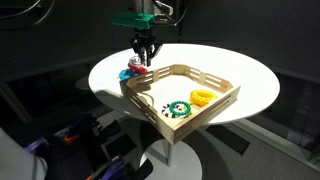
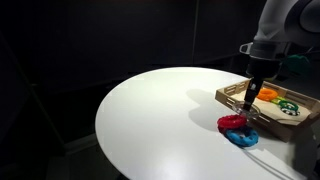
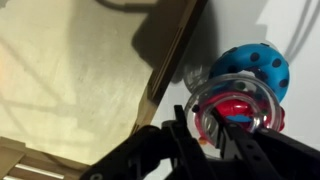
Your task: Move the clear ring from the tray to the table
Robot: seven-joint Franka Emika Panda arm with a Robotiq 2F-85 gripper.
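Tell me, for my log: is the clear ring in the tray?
Out: in the wrist view the clear ring is outside the tray, by the red ring.

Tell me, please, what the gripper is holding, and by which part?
The gripper seems to pinch the clear ring by the near side of its rim, just over a red ring.

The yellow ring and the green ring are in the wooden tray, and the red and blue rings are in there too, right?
Not quite. The yellow ring and the green ring are in the tray. But the red ring and the blue ring lie on the table, just outside the tray. Both exterior views show it.
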